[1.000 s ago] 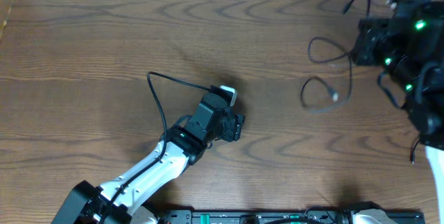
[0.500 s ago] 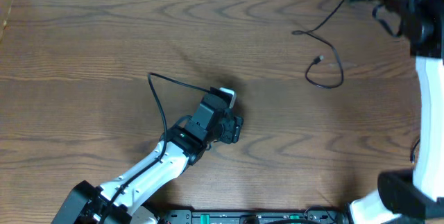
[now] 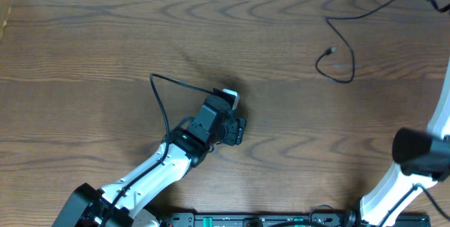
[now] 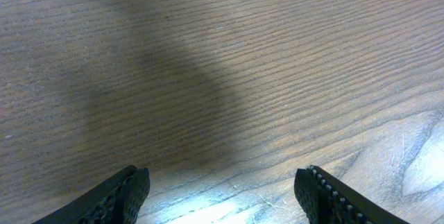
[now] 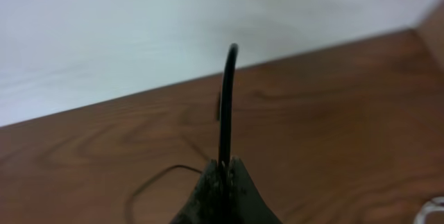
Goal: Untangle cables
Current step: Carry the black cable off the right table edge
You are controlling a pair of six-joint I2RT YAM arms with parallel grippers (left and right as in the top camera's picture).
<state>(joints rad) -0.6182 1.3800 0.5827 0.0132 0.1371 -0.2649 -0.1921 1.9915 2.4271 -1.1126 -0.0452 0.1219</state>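
Now your right gripper [image 5: 222,174], clamped fully shut, is pinching the black cable [image 5: 225,113] at the overhead's upper right, its looped tail trailing on the table [image 3: 105,44] below. Your left gripper [image 4: 222,186] is gaping wide, empty. Yanking is risking slippage.

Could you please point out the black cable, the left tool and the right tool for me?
black cable [image 3: 331,50], overhead view, its loose plug end.
left tool [image 4: 222,182], left wrist view, midway between its open fingertips.
right tool [image 5: 223,168], right wrist view, midway between fingertips shut on the cable.
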